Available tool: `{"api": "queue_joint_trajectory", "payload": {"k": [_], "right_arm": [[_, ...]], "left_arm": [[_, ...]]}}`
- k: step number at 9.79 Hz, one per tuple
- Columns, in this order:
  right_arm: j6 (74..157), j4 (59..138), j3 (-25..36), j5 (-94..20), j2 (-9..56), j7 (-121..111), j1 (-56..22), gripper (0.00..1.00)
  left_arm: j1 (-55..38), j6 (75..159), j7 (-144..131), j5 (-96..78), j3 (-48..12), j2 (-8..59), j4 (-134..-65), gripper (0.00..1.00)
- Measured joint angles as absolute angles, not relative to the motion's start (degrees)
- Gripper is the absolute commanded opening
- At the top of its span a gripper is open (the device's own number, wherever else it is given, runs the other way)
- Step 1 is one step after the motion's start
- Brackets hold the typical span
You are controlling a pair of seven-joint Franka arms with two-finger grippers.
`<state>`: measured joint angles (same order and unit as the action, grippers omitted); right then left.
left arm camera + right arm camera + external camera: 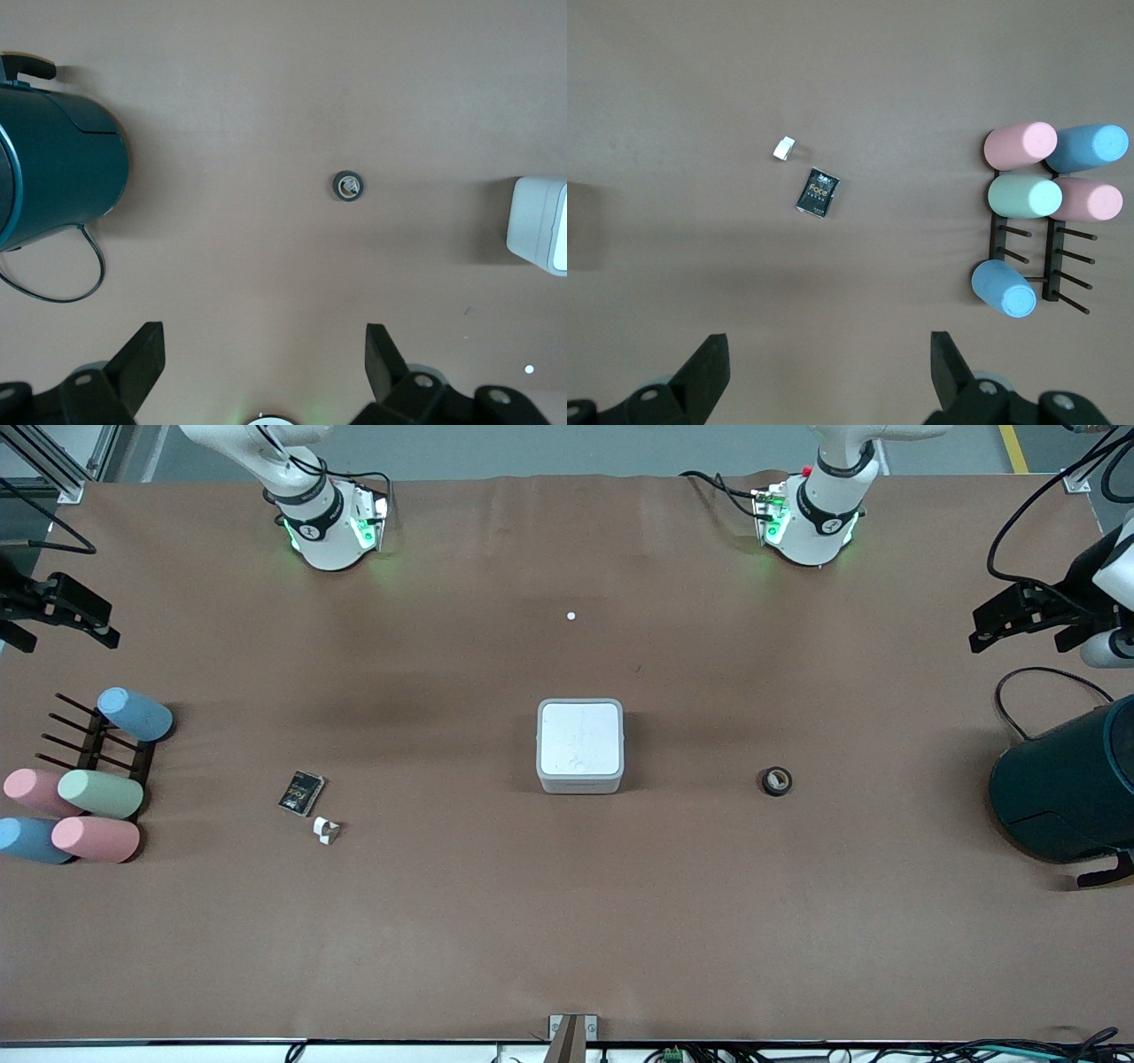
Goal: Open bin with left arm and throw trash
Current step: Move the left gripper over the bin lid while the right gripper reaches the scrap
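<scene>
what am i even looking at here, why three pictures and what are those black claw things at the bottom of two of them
Two robot arms share a brown table. The wide picture looks down from across the table; the other two come from cameras on each arm's wrist. The black claws are the grippers: the left gripper and the right gripper, both open, holding nothing, waiting high at the table's ends. In the middle sits a white bin, lid shut. Scattered trash: a black tape roll, a black packet, a small white piece. Also pastel cylinders on a rack, and a dark teal cylinder.

Pastel cylinders [99,793] on rack [89,744]; teal cylinder [1067,788].
</scene>
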<state>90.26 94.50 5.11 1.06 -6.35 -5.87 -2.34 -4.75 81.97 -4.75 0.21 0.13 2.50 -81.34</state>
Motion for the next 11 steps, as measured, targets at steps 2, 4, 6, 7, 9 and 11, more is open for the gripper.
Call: {"api": "queue_joint_trajectory", "payload": {"k": [2, 4, 6, 7, 9, 11], "right_arm": [[90.36, 94.68, 5.11, 1.02, -6.52, -5.87, -2.43, 1.00], [90.51, 94.78, 5.10, 0.98, -6.52, -5.81, -2.50, 1.00], [90.34, 94.92, 5.00, 0.93, -6.56, -5.78, -3.46, 1.00], [90.31, 95.06, 4.96, 0.92, -6.59, -5.77, -4.96, 1.00], [90.27, 95.46, 4.83, 0.93, -6.56, -5.65, -8.29, 0.99], [90.54, 96.75, 4.76, 0.48, -6.27, -5.73, -9.91, 0.97]], "left_arm": [[-4.77, 81.97, -4.90, 0.21, 0.14, 2.52, -81.30, 1.00], [-5.32, 81.89, -4.90, 0.19, -0.11, 3.24, -81.46, 0.83], [-7.28, 82.87, -6.00, 0.06, -2.30, 7.33, -81.79, 0.14], [-8.93, 84.69, -7.78, -0.04, -3.90, 10.46, -81.90, 0.00], [-14.94, 91.50, -15.88, -0.31, -6.59, 17.50, -82.03, 0.00], [-22.85, 98.42, -25.63, -0.34, -7.34, 24.20, -82.02, 0.00]]}}
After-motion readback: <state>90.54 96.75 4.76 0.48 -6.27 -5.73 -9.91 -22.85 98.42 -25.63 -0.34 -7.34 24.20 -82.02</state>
